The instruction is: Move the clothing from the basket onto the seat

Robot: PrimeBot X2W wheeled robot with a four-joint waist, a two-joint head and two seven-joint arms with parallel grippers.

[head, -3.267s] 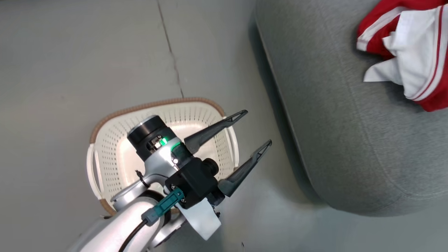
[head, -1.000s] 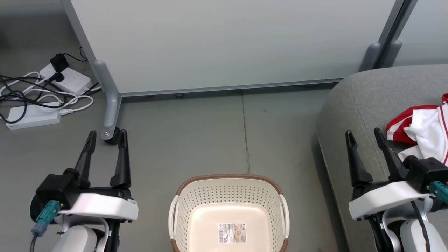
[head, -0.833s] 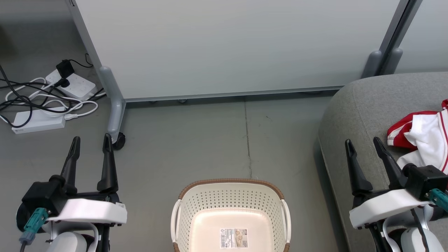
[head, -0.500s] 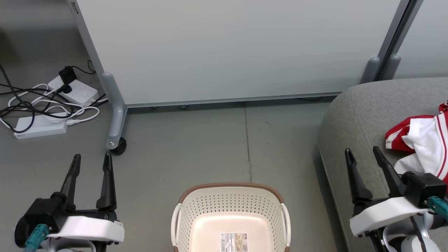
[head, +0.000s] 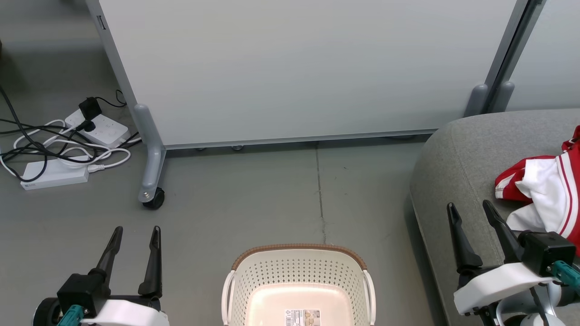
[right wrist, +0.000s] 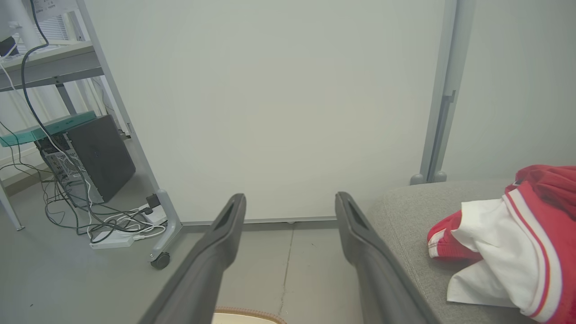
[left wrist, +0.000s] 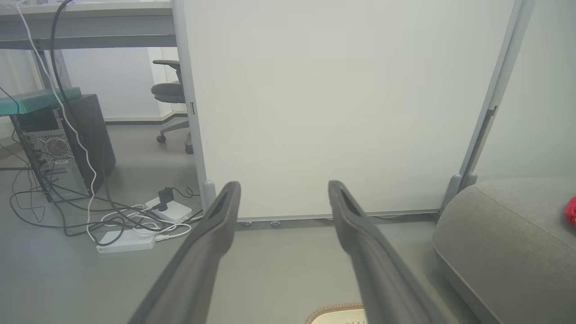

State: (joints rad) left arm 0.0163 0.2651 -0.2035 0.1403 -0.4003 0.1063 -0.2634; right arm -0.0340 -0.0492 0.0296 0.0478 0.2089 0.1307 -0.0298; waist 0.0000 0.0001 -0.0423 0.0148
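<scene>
**Both pincers released, clothing (head: 543, 194) lying on the seat (head: 457, 149)**

The left pincer (head: 137, 230) hangs over the grey floor (head: 253, 194). Its two dark fingers are spread apart and there is nothing between them. The right pincer (head: 468, 205) is spread wide in the same way and holds nothing; its fingers reach over the left part of the seat.

The clothing, red with white panels and stripes, lies in a heap on the seat, to the right of the right pincer. It is near the outer finger but apart from it.

The basket (head: 299, 248) stands on the floor between the two pincers, a little behind their fingertips and touching neither. Its cream bottom shows a label sticker (head: 302, 317).

Ahead of both pincers stands a pale partition panel (head: 294, 68). Its grey leg ends in a caster wheel (head: 154, 199) just ahead of the left pincer. Further ahead and to the left of that pincer, white power strips (head: 54, 173) lie among black and white cables. In the left wrist view a computer tower (left wrist: 67, 144) and an office chair (left wrist: 168, 92) stand far ahead, to the left of the fingers.
</scene>
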